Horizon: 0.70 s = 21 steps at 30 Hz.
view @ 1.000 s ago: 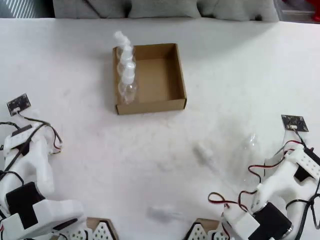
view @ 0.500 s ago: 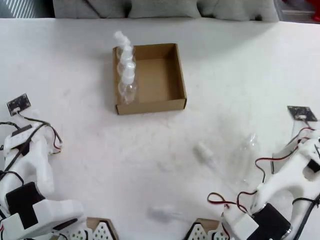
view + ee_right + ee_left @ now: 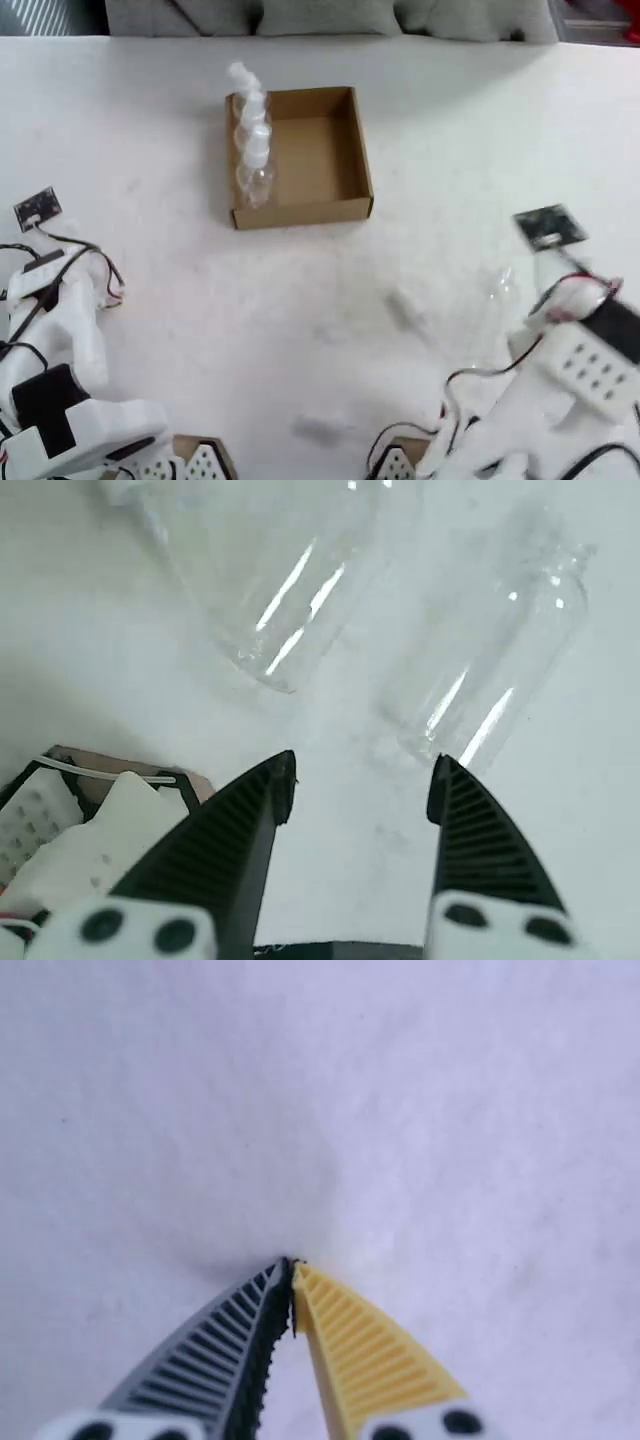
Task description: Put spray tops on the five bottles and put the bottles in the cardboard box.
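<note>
Picking up a bottle: right jaws gape wide, empty, with two clear bottles (image 3: 497, 650) lying just ahead on the tabletop (image 3: 90, 670); next, close around one. Left jaws closed, empty

Over 1 second the right arm (image 3: 575, 355) has lifted from its folded pose at the table edge and swung inward, looming larger in the high view. Its small dark board (image 3: 545, 225) (now just above the lying clear bottle (image 3: 495, 300)) has shifted toward the table's middle.
</note>
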{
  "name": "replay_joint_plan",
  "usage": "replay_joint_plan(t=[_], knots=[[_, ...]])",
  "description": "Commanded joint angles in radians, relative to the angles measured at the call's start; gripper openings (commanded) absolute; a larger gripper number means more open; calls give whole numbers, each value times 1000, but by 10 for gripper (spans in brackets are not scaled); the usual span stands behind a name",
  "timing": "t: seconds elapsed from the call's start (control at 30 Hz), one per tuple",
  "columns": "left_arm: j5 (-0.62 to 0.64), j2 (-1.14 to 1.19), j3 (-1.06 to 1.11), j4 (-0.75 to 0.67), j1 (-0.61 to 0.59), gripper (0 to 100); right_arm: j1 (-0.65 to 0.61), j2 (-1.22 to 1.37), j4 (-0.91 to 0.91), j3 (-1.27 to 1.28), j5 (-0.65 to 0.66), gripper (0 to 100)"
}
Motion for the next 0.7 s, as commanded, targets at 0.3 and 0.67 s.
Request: replay_joint_plan(t=[0.3,0.67], knots=[[-14,7,-20,-8,-2,22,-717,-427,28,290,253,184],[-14,7,-21,-8,-2,22,-1369,-10,21,305,305,184]])
